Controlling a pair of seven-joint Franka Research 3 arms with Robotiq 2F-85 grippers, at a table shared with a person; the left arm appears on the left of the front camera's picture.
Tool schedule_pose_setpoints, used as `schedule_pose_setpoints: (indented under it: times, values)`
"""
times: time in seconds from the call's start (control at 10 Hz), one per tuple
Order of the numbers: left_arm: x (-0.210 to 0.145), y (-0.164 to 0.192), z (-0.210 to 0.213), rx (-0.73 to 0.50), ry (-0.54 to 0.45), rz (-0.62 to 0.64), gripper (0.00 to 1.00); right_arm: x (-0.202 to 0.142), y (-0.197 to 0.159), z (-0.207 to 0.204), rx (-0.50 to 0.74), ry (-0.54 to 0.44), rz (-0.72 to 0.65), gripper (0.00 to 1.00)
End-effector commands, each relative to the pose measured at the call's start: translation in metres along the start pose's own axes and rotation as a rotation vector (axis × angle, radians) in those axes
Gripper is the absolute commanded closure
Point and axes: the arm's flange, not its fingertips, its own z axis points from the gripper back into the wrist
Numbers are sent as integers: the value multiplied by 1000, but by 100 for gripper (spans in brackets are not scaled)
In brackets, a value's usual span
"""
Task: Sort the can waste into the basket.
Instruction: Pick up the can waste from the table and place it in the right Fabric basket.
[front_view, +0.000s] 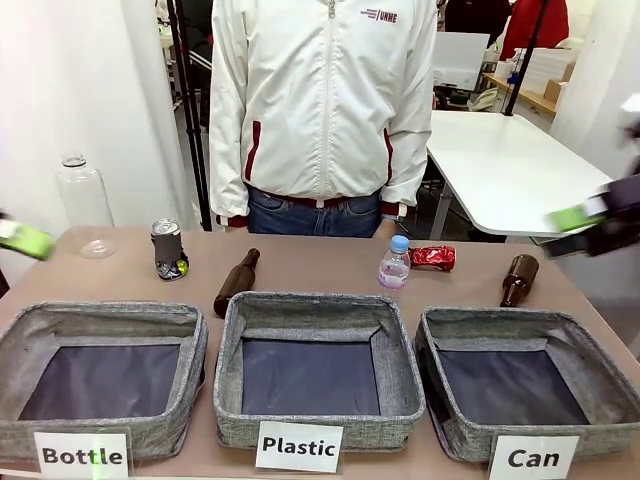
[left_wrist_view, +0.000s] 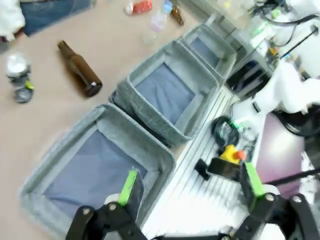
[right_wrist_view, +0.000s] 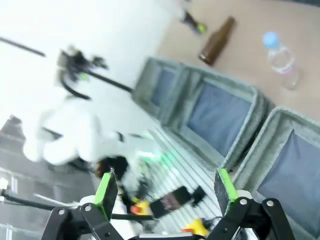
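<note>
The can waste lies at the table's far side: a dark can (front_view: 170, 250) stands at the left and a shiny red crushed can (front_view: 432, 257) lies right of centre. The grey basket (front_view: 495, 322) with the "Can" card (front_view: 533, 458) is front right, with nothing in it. My left gripper (front_view: 22, 240) hovers at the left edge, far from both cans. My right gripper (front_view: 585, 217) hangs blurred at the right, above and behind that basket. The left wrist view shows the left gripper (left_wrist_view: 191, 184) open over the near basket edge, with the dark can (left_wrist_view: 19, 85) and red can (left_wrist_view: 140, 6) far off. My right gripper (right_wrist_view: 165, 187) is open beside the basket (right_wrist_view: 260, 142).
The "Bottle" basket (front_view: 100, 318) and "Plastic" basket (front_view: 310, 303) stand to the left of the "Can" one. Two brown bottles (front_view: 236, 282) (front_view: 518, 279), a small plastic bottle (front_view: 394, 265) and a clear glass jar (front_view: 82, 205) are on the table. A person in a white jacket (front_view: 325, 100) stands at the far edge.
</note>
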Motion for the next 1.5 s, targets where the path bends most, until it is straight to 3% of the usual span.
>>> schedule_pose_setpoints:
  times: [0.0,0.1,0.3,0.5,0.6,0.7,1.3,1.4]
  values:
    - [-26,53,38,-118,-172,131,0,-11,-66,50,130,-175,-163,0]
    - [-42,71,53,-129,-276,207,0,-21,-85,66,161,-234,-203,0]
    - [-75,80,42,-133,-436,316,0,-49,-123,96,250,-388,-284,0]
    - [-86,79,15,-17,-555,502,0,-62,-136,107,251,-492,-352,0]
    - [-80,102,73,-116,-449,364,0,-58,-134,100,164,-517,-335,0]
    - [-80,102,73,-116,-449,364,0,-73,-142,109,250,-457,-361,0]
    - [-79,101,72,-118,-456,388,0,-73,-142,109,250,-457,-361,0]
    - [-88,96,78,-88,-477,277,0,-73,-142,109,250,-457,-361,0]
